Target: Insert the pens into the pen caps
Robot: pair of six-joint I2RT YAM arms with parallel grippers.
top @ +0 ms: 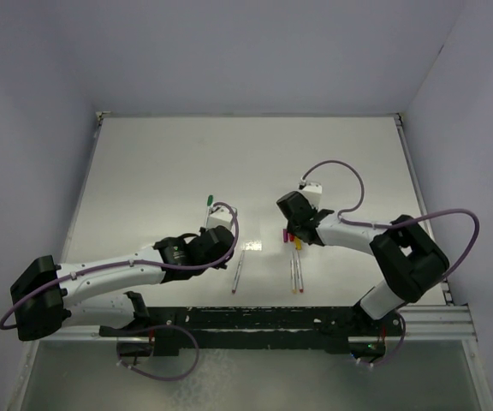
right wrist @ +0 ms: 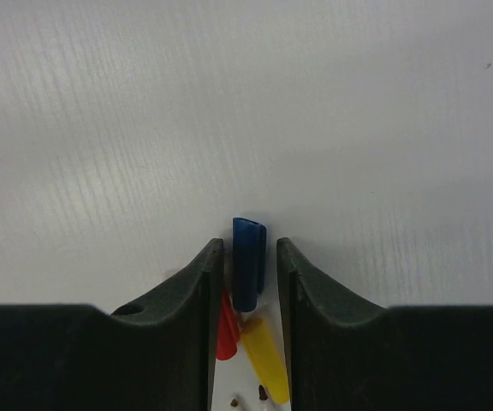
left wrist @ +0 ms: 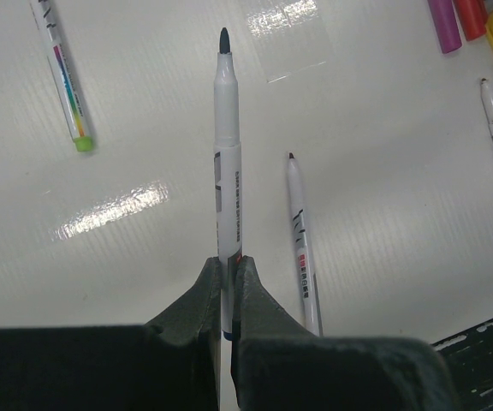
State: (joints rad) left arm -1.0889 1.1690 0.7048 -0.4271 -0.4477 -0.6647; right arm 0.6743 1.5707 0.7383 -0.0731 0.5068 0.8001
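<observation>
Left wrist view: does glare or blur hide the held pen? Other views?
Left wrist: glare streaks on the table, clear of the sharp held pen. Right wrist: even light, blue cap crisp. Top external: table centre washed bright, pens tiny.

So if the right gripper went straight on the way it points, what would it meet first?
Probably the blue cap, which sits between its open fingers without touching them, and then the table. Depth is unclear.

Rear of pen (left wrist: 227, 154) behind left gripper (left wrist: 229, 262)
</observation>
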